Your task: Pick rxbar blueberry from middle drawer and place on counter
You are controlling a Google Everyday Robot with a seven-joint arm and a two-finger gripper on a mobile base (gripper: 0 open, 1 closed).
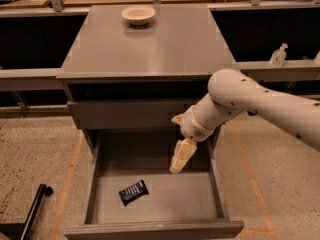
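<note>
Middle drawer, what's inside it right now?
One rxbar blueberry lies on the middle drawer floor, front left. The gripper hangs over the back, hiding some floor there.

From my station I see the arm (pixel 260 101) as a thick, smooth white tube with a rounded, bulbous joint. Small dark dots are scattered along its shell. It narrows to a white wrist collar with a short cream tab jutting out beside it. The gripper (pixel 176 166) is pale cream-yellow and blocky, and it hangs over the rear of the middle drawer (pixel 175 200).
</note>
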